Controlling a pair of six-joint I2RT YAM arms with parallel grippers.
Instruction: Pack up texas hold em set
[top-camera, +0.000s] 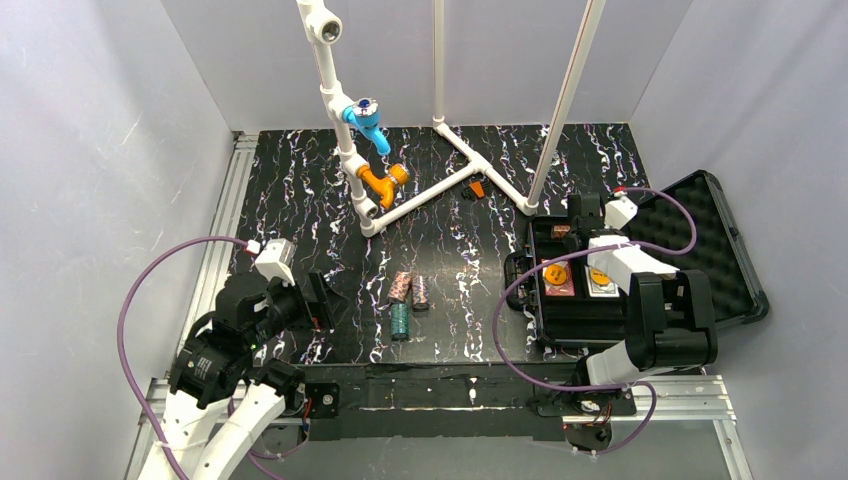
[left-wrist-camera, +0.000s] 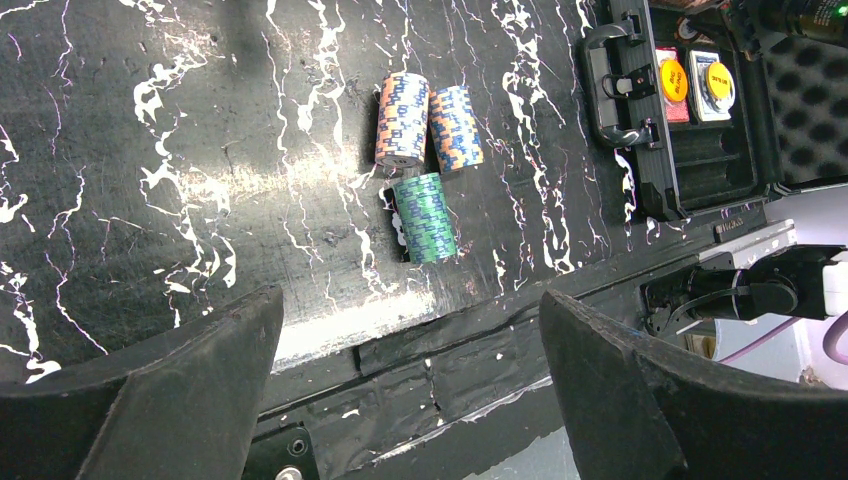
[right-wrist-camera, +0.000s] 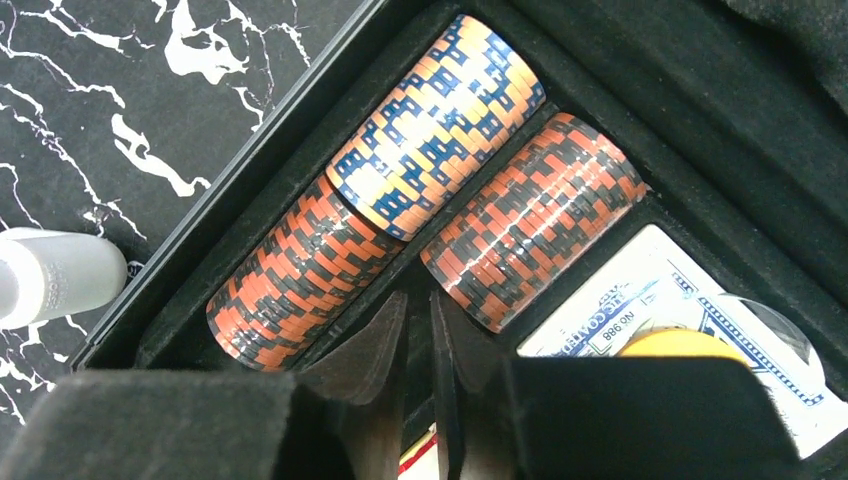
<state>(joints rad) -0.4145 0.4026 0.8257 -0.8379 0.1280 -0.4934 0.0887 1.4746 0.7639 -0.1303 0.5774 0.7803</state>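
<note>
- Texas hold em set (top-camera: 585, 305) is split: part lies in its black case (top-camera: 575, 322), part on the counter (top-camera: 300, 200).
- The case sits open at the counter's right side, with its foam-lined lid (top-camera: 700, 235) laid back to the right and its handle (left-wrist-camera: 610, 90) facing the middle of the counter.
- Two card decks (top-camera: 558, 281) lie side by side in the case, each with a round yellow sticker.
- In the case's far corner, a blue-and-cream chip stack (right-wrist-camera: 435, 125) and an orange-and-black stack (right-wrist-camera: 290, 290) lie end to end in one slot. A second orange-and-black stack (right-wrist-camera: 535, 220) fills only part of the slot beside them.
- Three loose stacks lie on their sides mid-counter. A pale blue-patterned stack (left-wrist-camera: 402, 120) and an orange-and-blue stack (left-wrist-camera: 455, 128) lie side by side, and a teal stack (left-wrist-camera: 425, 217) lies just nearer the arms.
- The right hand (right-wrist-camera: 418, 310) is over the packed chips, its fingers drawn almost together with nothing between them. Whether it touches the foam is hard to tell.
- The left hand (left-wrist-camera: 410, 300) hangs near the counter's left near edge, apart from the loose stacks, with its fingers spread wide and empty.
- A white pipe frame (top-camera: 400, 205) with blue and orange fittings stands at the far side.
</note>
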